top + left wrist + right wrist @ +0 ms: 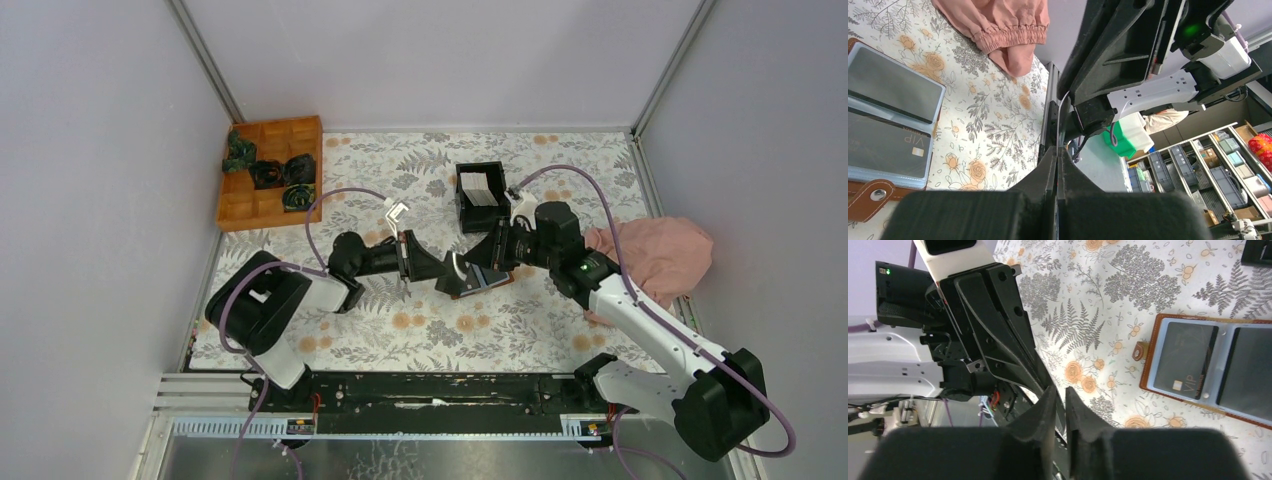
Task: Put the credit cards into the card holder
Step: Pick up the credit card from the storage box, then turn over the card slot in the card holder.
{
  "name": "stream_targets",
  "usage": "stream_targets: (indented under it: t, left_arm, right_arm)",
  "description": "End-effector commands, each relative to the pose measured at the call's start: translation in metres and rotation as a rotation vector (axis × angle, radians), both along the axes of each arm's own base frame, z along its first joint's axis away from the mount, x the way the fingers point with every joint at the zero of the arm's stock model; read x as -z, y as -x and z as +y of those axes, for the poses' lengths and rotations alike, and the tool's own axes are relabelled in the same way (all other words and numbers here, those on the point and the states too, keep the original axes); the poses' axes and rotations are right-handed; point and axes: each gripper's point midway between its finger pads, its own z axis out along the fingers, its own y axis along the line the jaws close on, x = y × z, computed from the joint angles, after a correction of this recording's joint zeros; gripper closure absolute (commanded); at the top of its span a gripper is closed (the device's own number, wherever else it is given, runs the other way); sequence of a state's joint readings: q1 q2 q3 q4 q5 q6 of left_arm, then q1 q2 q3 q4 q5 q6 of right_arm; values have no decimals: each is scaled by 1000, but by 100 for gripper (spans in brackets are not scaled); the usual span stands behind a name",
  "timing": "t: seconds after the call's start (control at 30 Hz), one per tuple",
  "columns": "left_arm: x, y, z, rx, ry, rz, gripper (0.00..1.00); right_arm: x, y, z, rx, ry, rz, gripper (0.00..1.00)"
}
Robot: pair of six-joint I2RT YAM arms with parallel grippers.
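A flower-patterned bench (420,330) carries everything. The card holder (490,278) lies open and flat on it, its dark pocket panels facing up. Far to the left of the card holder and further back stands an orange tray (238,208). A pink cloth (660,250) is heaped to the holder's right. Just behind the holder sits a black box (462,200).

The left gripper (1057,160) is at the holder's left edge, its fingers pressed together; whether they pinch anything cannot be told. The right gripper (1060,397) is over the holder's back edge, its fingers a slit apart with nothing seen between them.

The credit cards (480,187), white, stand stacked in the box. A dark card (1182,362) marked VIP sits in one of the holder's pockets.
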State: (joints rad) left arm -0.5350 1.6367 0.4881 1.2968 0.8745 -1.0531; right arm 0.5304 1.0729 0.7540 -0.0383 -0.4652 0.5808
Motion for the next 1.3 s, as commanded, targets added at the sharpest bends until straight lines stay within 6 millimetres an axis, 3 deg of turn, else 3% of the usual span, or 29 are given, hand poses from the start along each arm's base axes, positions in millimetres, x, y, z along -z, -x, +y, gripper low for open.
stream_targets:
  t: [0.0, 0.1, 0.17, 0.47, 0.67, 0.93, 1.27]
  left_arm:
    - [-9, 2, 9, -14, 76, -29, 100]
    - [-4, -1, 13, -52, 70, -14, 100]
    - [-1, -4, 14, -81, 58, -9, 100]
    - [19, -25, 28, -278, -42, 50, 100]
    - [46, -41, 43, -502, -157, 168, 100]
    - [57, -47, 24, -636, -247, 259, 100]
    - [88, -55, 0, -758, -365, 359, 100]
  right_arm:
    - [-14, -4, 2, 9, -26, -63, 73]
    - [-15, -5, -2, 28, -16, -77, 61]
    - [-15, -5, -4, 36, -10, -79, 59]
    - [-6, -9, -16, 97, 41, -95, 57]
    - [17, -15, -35, 197, 114, -84, 57]
    - [67, -22, -50, 301, 241, -1, 92]
    - [103, -35, -57, 359, 340, 62, 100]
